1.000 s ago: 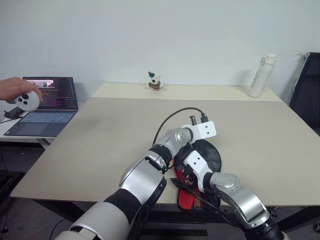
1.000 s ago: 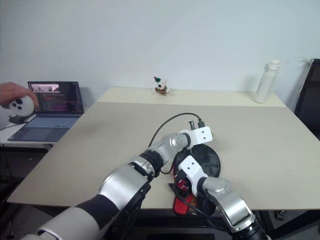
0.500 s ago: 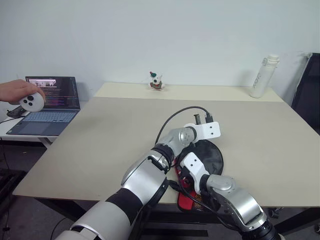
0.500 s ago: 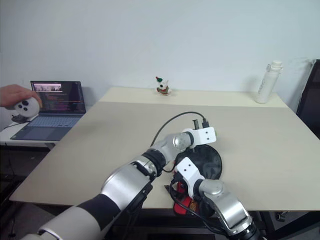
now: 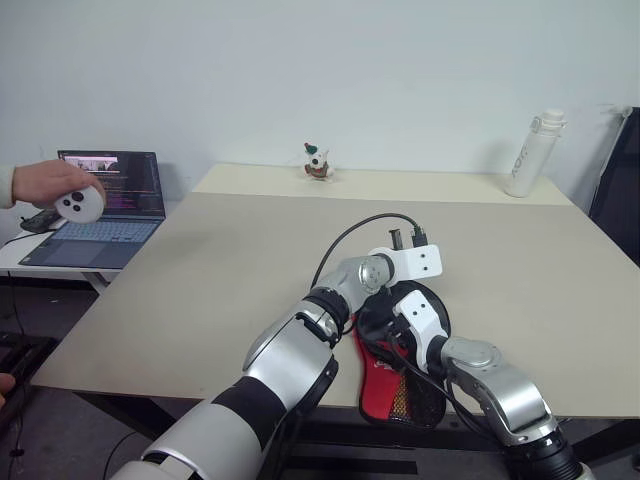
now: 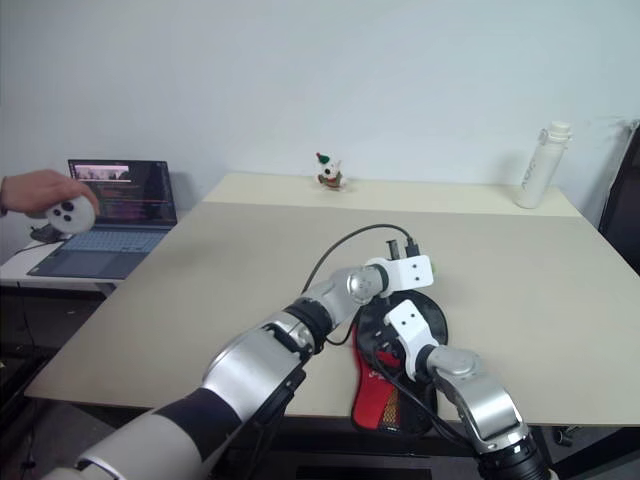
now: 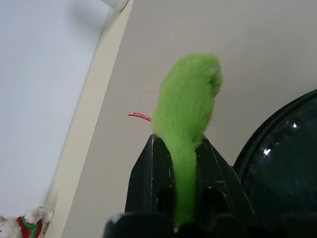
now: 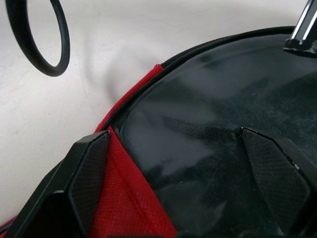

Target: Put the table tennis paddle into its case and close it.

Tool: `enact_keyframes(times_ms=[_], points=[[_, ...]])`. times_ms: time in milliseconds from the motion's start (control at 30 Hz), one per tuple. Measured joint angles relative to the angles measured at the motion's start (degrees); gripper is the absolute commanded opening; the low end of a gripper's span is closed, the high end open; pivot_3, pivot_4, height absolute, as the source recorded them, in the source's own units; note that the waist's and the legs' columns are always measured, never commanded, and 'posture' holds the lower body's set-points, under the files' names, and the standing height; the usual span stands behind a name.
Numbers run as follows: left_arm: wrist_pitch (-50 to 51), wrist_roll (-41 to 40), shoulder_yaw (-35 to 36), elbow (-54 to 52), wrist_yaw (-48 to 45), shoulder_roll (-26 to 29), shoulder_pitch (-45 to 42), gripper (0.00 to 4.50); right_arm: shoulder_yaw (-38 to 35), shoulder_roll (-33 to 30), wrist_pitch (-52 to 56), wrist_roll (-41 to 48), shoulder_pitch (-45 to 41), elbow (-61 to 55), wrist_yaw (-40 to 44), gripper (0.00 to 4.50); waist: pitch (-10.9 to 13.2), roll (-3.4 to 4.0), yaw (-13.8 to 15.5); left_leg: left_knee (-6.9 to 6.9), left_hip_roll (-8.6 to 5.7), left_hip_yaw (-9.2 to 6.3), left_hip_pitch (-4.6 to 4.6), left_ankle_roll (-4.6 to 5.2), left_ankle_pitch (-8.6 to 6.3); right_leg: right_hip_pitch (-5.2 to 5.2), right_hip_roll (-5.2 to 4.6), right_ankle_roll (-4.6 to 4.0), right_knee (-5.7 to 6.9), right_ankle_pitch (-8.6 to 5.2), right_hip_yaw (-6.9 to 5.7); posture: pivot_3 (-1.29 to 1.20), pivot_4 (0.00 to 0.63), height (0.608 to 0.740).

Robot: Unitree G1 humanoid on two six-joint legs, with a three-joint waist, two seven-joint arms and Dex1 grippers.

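At the near edge of the worktop [image 5: 250,260] lies the case [image 5: 378,382]. Its round black part rests on the surface and its red panel and mesh pocket reach past the near edge.

**Tool state**
- Left tool [image 7: 178,144]: pressed together on a lime-green fuzzy tuft [image 7: 190,94]. The tuft stands up between the two fingers, just beside the rim of the round end of the case.
- Right tool [image 8: 173,141]: spread wide. One finger [image 8: 89,168] hangs over the red panel at the seam and the other over the glossy black face of the case. Contact between the fingers and the fabric cannot be confirmed.

**Task thing**
- No paddle lies on the worktop beside the case. Whether the paddle is fully seated inside the case cannot be told, but the full, rounded black part suggests that it is.

**Step in hand (judgement)**
- Insertion appears complete and the closing step is in hand. The green tuft looks like the pull of the zip, pinched by the left tool at the far side of the case, while the right tool sits over the middle of the case, placed to hold it down.

**Next move (judgement)**
1. Lower the right tool onto the case so that the case cannot slide or tip off the near edge.
2. Draw the tuft along the rim of the case, following the curve.
3. Keep the pull low and close to the seam. The tuft is soft and can slip from the pinch under a sharp tug.
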Motion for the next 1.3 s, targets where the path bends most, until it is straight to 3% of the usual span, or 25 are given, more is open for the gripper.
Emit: enact_keyframes(times_ms=[633, 967, 1300], points=[[0.3, 6.7, -6.2, 0.4, 6.6, -2.4, -0.4, 0.08, 1.5, 2.0, 2.4, -0.9, 2.7, -4.2, -5.8, 4.50, 0.0, 0.00, 0.2, -0.01, -0.04, -0.01, -0.07, 0.00, -0.01, 0.00, -0.04, 0.02, -0.10, -0.01, -0.01, 0.00, 0.150, 0.740], [0.5, 7.1, -6.1, 0.8, 7.0, -2.7, -0.4, 0.08, 1.6, 2.3, 2.4, -0.8, 3.0, -4.3, -6.6, 4.50, 0.0, 0.00, 0.3, -0.01, -0.04, -0.01, -0.07, 0.00, -0.01, 0.00, -0.04, 0.03, -0.10, -0.01, -0.02, 0.00, 0.150, 0.740], [1.4, 1.3, -0.8, 0.3, -1.8, -2.2, -0.2, 3.62, 1.8, 2.3, 2.8, -0.8, 0.8, -2.4, -5.4, 4.50, 0.0, 0.00, -0.2, -0.01, 0.01, 0.01, 0.02, 0.00, 0.00, 0.02, -0.03, 0.03, -0.04, -0.01, -0.01, 0.00, 0.150, 0.740]])
